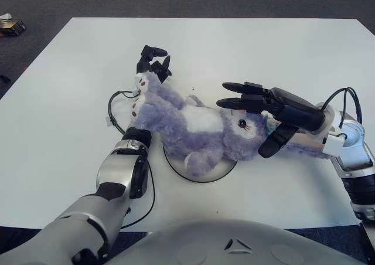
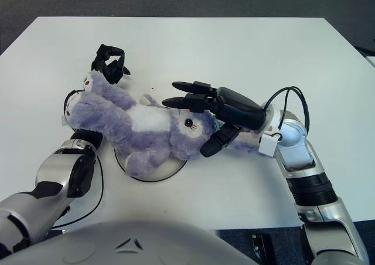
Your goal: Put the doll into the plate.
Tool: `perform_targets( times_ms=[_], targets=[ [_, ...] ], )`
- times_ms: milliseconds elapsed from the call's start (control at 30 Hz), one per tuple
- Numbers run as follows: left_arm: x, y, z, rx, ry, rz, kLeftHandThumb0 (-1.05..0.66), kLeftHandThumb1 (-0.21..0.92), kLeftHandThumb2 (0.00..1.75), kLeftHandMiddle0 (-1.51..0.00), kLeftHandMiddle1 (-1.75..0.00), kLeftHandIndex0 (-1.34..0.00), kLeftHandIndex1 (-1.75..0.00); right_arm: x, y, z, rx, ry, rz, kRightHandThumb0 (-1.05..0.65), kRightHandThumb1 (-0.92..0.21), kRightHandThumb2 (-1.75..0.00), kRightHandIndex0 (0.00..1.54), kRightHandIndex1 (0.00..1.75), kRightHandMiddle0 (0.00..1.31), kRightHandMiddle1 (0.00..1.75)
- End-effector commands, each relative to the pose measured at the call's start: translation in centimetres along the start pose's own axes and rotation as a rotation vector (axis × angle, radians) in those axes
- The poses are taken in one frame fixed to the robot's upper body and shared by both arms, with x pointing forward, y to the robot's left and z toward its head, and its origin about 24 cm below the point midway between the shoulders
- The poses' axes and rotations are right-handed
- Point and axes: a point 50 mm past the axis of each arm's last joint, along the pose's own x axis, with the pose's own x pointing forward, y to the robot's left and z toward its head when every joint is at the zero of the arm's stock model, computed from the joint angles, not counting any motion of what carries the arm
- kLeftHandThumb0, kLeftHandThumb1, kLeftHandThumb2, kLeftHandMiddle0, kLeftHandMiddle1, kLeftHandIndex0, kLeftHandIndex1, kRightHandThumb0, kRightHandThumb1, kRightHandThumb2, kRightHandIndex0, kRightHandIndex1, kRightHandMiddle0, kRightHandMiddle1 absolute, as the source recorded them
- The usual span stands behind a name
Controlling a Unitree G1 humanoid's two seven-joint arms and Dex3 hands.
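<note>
A purple plush doll [image 1: 193, 127] lies on its back across the white, dark-rimmed plate [image 1: 202, 179] and hides most of it. Its head points right and its legs point up-left. My right hand [image 1: 249, 121] hovers open at the doll's head, two fingers stretched over the face and the thumb below its cheek, slightly apart from the fur. My left hand [image 1: 153, 60] shows just beyond the doll's raised foot with its fingers curled. Its wrist runs under the doll's legs.
The white table [image 1: 246, 48] stretches far and right of the doll. A black cable [image 1: 111, 109] loops on the table by my left wrist. Dark floor surrounds the table, with a small object [image 1: 10, 26] lying on it at the far left.
</note>
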Motion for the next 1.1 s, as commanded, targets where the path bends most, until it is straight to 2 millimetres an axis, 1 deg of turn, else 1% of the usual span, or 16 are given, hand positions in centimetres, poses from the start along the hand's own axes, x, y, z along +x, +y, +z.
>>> perform_targets(
  times_ms=[0, 733, 767, 800, 833, 867, 900, 967, 1067],
  targets=[
    [-0.3, 0.1, -0.4, 0.002, 0.009, -0.003, -0.35, 0.92, 0.31, -0.84, -1.66, -0.42, -1.52, -0.4, -1.6, 0.1, 0.005, 0.001, -0.035, -0.6, -0.92, -0.52, 0.06, 0.0, 0.27, 0.01],
    [-0.3, 0.1, -0.4, 0.002, 0.009, -0.003, -0.35, 0.92, 0.31, -0.84, -1.66, -0.42, -1.52, -0.5, -1.7, 0.1, 0.016, -0.001, -0.031, -0.6, -0.92, -0.52, 0.07, 0.0, 0.26, 0.0],
    [-0.4, 0.0, -0.4, 0.002, 0.009, -0.006, -0.35, 0.92, 0.31, -0.84, -1.66, -0.42, -1.52, -0.4, -2.4, 0.0, 0.015, -0.004, -0.053, -0.6, -0.92, -0.52, 0.07, 0.0, 0.26, 0.0],
    [-0.4, -0.1, -0.4, 0.0, 0.008, -0.009, -0.35, 0.92, 0.31, -0.84, -1.66, -0.42, -1.52, -0.7, -3.9, -0.4, 0.064, 0.033, -0.168, -0.57, -0.92, -0.52, 0.11, 0.01, 0.28, 0.01],
    [-0.4, -0.1, -0.4, -0.002, 0.008, -0.011, -0.35, 0.92, 0.31, -0.84, -1.66, -0.42, -1.52, -1.1, -4.9, -0.7, 0.102, 0.063, -0.257, -0.53, -0.92, -0.51, 0.15, 0.02, 0.3, 0.02],
    [-0.4, -0.1, -0.4, -0.003, 0.007, -0.012, -0.35, 0.92, 0.31, -0.84, -1.66, -0.42, -1.52, -1.4, -5.5, -0.9, 0.129, 0.084, -0.315, -0.46, -0.92, -0.48, 0.22, 0.02, 0.32, 0.02],
    [-0.5, -0.1, -0.4, -0.003, 0.008, -0.012, -0.35, 0.92, 0.31, -0.84, -1.66, -0.42, -1.52, -1.6, -5.8, -1.0, 0.147, 0.103, -0.352, -0.42, -0.92, -0.46, 0.26, 0.02, 0.34, 0.03],
    [-0.4, 0.0, -0.4, -0.003, 0.008, -0.012, -0.35, 0.92, 0.31, -0.84, -1.67, -0.42, -1.52, -1.6, -5.8, -1.0, 0.158, 0.117, -0.37, -0.37, -0.92, -0.4, 0.31, 0.02, 0.36, 0.03],
    [-0.4, 0.0, -0.4, -0.004, 0.008, -0.013, -0.35, 0.92, 0.31, -0.84, -1.67, -0.42, -1.52, -1.6, -5.9, -1.0, 0.167, 0.127, -0.378, -0.33, -0.92, -0.36, 0.34, 0.02, 0.37, 0.03]
  ],
)
